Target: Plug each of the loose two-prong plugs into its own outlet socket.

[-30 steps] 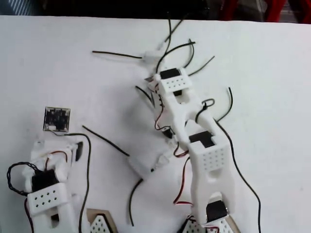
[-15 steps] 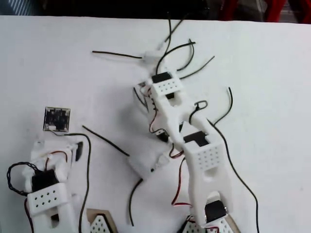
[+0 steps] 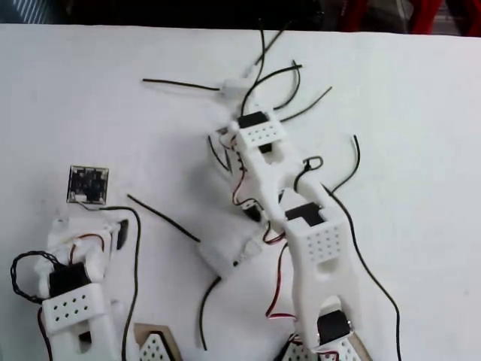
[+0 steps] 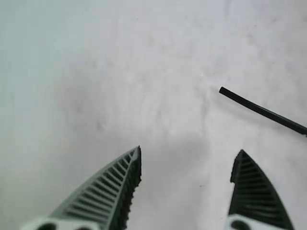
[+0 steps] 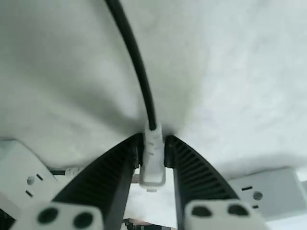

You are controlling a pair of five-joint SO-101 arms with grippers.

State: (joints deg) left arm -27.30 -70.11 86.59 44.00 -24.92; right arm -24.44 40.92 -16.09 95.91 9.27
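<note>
My right gripper (image 5: 153,140) is shut on a small white two-prong plug (image 5: 153,160), whose black cord (image 5: 136,67) runs away over the white table. White outlet blocks show on either side of the fingers, one (image 5: 20,173) and another (image 5: 274,189), both with slots visible. In the high view the right arm (image 3: 259,139) reaches to the table's middle, with a white outlet block (image 3: 225,253) nearer the front. My left gripper (image 4: 189,152) is open over bare table, a loose black cord end (image 4: 259,109) lying just beyond its fingertips. The left arm (image 3: 75,278) sits at the front left.
The small black square at the end of the left arm is its own wrist camera. Another white connector (image 3: 233,86) with several black cords lies at the back centre. Loose black cords (image 3: 342,177) curl around the right arm. The table's far left and far right are bare.
The right arm's wrist has shifted a little to the left and toward the front, still holding the plug. The left arm has not moved.
</note>
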